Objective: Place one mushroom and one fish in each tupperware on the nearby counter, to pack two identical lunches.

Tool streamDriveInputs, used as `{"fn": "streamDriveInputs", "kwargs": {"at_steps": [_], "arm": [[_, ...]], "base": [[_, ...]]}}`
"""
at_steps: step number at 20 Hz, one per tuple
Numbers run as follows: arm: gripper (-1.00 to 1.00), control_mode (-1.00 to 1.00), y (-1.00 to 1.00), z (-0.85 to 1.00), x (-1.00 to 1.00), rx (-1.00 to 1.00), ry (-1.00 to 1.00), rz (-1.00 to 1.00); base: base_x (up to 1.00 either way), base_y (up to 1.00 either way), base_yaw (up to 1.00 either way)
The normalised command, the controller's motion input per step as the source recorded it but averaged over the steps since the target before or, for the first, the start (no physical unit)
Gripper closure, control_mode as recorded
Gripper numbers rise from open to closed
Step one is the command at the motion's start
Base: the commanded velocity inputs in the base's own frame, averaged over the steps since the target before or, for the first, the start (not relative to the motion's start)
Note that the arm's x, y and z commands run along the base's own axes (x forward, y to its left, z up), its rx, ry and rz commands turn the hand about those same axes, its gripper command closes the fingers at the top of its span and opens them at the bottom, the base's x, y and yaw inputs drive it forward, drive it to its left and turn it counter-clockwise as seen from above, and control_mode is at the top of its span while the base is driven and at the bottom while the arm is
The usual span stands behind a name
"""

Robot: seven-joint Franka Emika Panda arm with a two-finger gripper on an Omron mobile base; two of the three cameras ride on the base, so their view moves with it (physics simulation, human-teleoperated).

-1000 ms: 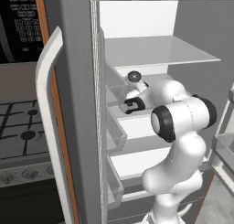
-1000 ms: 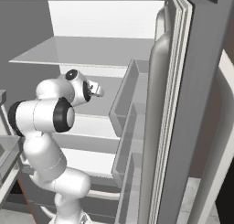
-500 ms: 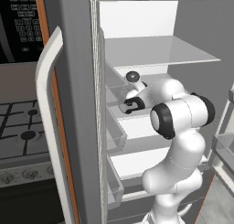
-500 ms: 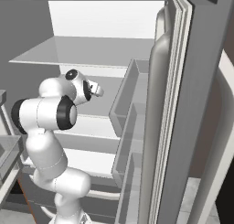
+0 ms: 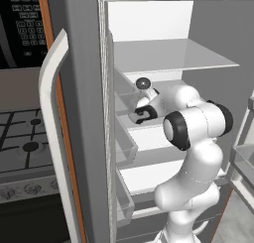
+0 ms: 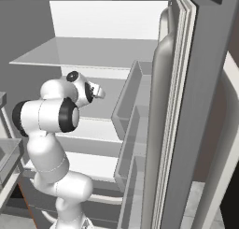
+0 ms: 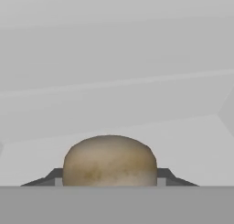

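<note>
Simulated kitchen. Indicators: open fridge (image 5: 163, 63) with white shelves and door bins (image 6: 128, 106); black gas stovetop (image 5: 22, 145) at left; microwave keypad (image 5: 22, 19) above the stovetop.

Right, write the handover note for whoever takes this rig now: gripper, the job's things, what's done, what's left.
Gripper: in the hand view a brown mushroom sits between its fingertips, which flank it closely on both sides; it looks gripped, but contact itself is not visible.
Position: the arm reaches into the open fridge, hand over a middle shelf.
Nearby: the gas stovetop lies left of the fridge door.
Done: a mushroom reached, probably grasped.
Left: carry this mushroom out to a tupperware on the counter, then pack the second mushroom and both fish. Neither fish nor tupperware can be located from here.
</note>
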Motion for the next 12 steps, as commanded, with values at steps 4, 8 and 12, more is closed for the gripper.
{"fn": "streamDriveInputs", "kwargs": {"at_steps": [4, 8, 12], "arm": [[1.0, -1.0, -0.01, -0.37, -0.19, 0.0, -0.05, -0.05], [1.0, -1.0, -0.31, -0.14, -0.9, 0.0, -0.05, -0.04], [1.0, -1.0, -0.51, 0.02, -1.0, 0.03, -0.01, 0.0]], "base": [[0.0, 0.0, 0.0], [0.0, 0.0, 0.0], [0.0, 0.0, 0.0]]}}
